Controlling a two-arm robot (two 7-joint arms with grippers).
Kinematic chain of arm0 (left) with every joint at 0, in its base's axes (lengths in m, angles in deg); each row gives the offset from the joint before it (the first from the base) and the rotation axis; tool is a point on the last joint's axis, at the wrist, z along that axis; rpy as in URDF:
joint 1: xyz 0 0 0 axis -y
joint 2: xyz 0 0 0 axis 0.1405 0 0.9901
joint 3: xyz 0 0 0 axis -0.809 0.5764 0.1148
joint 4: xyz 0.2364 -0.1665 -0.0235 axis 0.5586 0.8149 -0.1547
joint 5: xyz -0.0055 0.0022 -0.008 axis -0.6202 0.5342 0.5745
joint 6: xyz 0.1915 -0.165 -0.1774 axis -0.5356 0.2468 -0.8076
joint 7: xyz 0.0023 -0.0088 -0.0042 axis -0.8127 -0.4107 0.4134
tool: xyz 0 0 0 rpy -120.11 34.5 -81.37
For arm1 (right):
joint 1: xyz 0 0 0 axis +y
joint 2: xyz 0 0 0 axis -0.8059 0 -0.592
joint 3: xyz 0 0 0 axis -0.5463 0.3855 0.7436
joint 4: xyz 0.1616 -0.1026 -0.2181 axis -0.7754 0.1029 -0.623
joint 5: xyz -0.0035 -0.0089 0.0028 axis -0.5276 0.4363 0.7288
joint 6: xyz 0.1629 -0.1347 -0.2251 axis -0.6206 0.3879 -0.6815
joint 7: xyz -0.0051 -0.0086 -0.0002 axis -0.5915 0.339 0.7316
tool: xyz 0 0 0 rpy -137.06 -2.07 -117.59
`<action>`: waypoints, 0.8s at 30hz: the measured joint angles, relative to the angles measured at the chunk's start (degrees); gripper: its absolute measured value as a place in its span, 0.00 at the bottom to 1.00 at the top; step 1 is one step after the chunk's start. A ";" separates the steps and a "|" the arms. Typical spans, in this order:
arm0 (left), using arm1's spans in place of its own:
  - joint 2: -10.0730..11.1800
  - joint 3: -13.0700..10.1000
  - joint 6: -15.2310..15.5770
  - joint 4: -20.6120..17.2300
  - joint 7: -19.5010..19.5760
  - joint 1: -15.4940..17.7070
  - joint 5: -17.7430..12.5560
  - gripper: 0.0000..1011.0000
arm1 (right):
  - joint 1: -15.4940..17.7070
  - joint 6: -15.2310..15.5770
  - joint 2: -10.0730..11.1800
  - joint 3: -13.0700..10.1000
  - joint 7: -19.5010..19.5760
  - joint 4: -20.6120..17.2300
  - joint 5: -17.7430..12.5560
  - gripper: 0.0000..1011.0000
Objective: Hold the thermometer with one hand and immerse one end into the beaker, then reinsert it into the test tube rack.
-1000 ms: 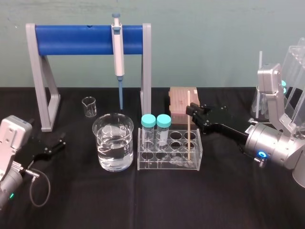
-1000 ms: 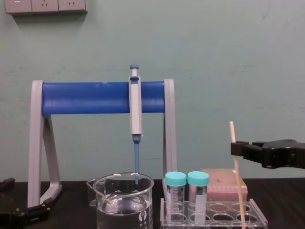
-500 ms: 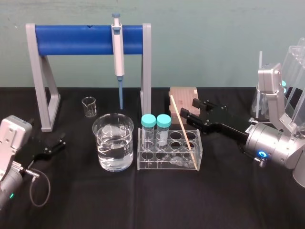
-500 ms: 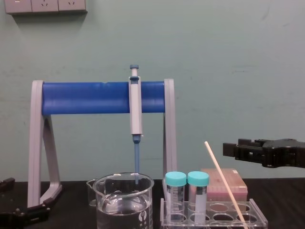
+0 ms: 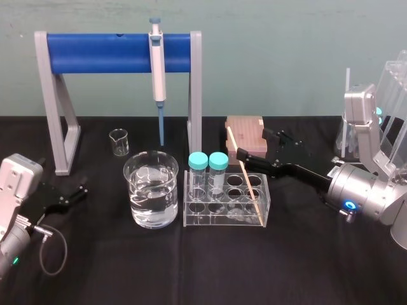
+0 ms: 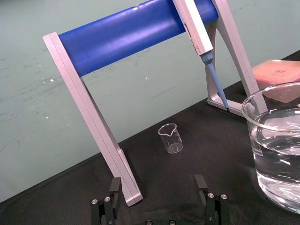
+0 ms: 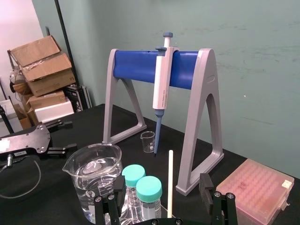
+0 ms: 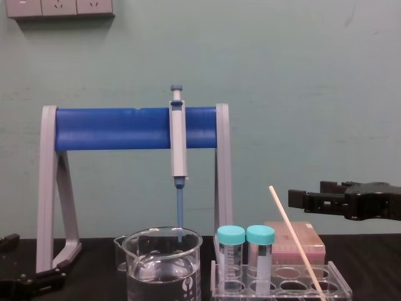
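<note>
Right gripper (image 5: 252, 143) is held spread and empty just behind the rack (image 5: 191, 219); left gripper (image 5: 71, 192) is parked open at far left. Right of the beaker (image 5: 137, 190), the thermometer (image 5: 245, 176) is leaned in the rack's right end. It is judged light, stiff, slick and brittle, so a gentle pinch on the upper half is advised.

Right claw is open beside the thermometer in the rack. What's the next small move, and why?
Probably draw the open right claw back, leaving the just-released thermometer in the rack. The thermometer leans in the test tube rack, ungripped, and the right wrist view shows it centred ahead of the fingers. The left claw is parked at left.
</note>
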 joint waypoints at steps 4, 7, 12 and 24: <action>0.00 0.00 0.00 0.00 0.00 0.00 0.00 0.99 | 0.00 0.00 0.00 0.00 0.00 0.00 0.00 0.99; 0.00 0.00 0.00 0.00 0.00 0.00 0.00 0.99 | 0.00 0.00 0.00 0.00 0.00 0.00 0.00 0.99; 0.00 0.00 0.00 0.00 0.00 0.00 0.00 0.99 | 0.46 -1.56 -0.43 -0.73 0.44 -0.24 0.03 0.99; 0.00 0.00 0.00 0.00 0.00 0.00 0.00 0.99 | 6.49 -1.42 -5.60 -7.73 21.97 -3.12 4.56 0.99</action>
